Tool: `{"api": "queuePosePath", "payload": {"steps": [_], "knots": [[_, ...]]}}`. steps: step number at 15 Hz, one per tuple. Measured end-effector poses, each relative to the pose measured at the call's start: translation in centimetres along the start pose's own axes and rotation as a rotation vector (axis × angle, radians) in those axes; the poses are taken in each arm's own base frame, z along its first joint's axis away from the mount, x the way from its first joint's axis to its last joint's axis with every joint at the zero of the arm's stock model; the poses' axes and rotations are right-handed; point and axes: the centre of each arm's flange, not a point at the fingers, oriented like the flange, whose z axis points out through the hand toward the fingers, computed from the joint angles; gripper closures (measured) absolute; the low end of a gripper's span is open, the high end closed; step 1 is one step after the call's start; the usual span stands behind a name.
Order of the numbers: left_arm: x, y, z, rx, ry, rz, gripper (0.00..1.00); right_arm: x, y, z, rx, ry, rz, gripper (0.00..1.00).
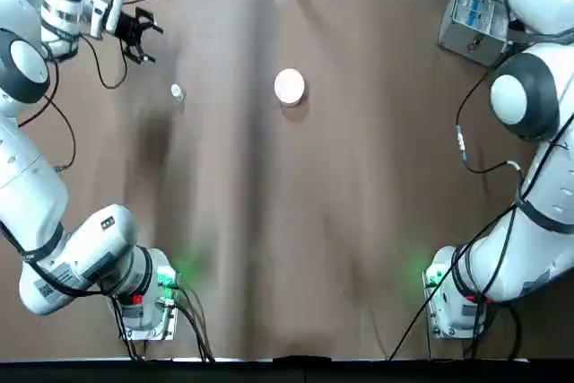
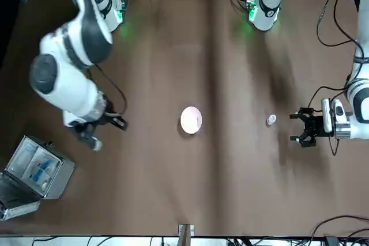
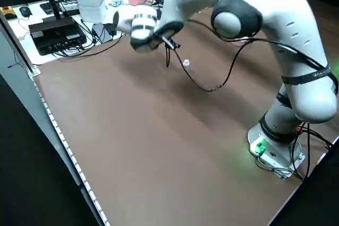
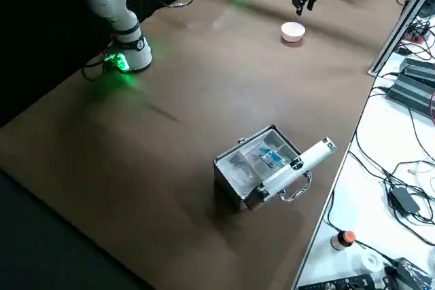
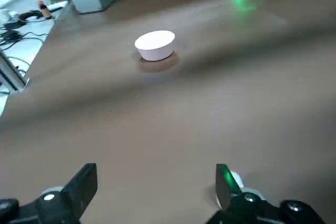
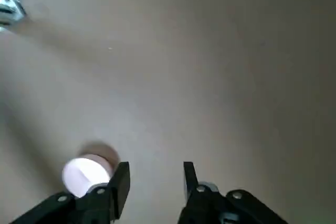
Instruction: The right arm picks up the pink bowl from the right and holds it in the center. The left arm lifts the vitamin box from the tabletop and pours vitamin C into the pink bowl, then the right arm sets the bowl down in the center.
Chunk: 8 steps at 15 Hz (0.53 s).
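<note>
Pink bowl (image 1: 290, 87): small, round, pale, whitish inside; upright on tabletop (image 1: 359, 177), mid-width, toward far side. Vitamin box (image 3: 186, 64): tiny, white, roundish, upright on tabletop, robot's left of bowl, well apart. Tabletop: flat, matte brown. Left arm (image 1: 31, 168), right arm (image 1: 538, 177): white, grey joints. Left gripper (image 2: 292, 127): black, fingers apart, near box. Right gripper (image 2: 112, 136): black, fingers apart, holds nothing, robot's right of bowl.

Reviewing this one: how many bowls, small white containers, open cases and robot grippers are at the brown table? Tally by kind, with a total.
Bowls: 1, the pink bowl
Small white containers: 1, the white container
Open cases: 1, the grey case
Grippers: 2, the left gripper and the right gripper
Total: 5
</note>
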Motion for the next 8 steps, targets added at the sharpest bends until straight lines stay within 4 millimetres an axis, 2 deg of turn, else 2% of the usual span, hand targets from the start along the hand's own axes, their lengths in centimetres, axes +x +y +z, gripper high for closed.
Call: {"api": "queuePosePath", "payload": {"steps": [4, 8], "knots": [[7.6, -3.5, 0.3, -0.081, -0.108, 0.083, 0.00, 2.4, 7.2, -4.7, -0.056, 0.001, -0.108, 0.50], [12.5, -6.5, 2.7, -0.124, -0.152, 0.145, 0.00, 3.9, 12.8, -8.1, -0.085, 0.011, -0.187, 0.50]]}}
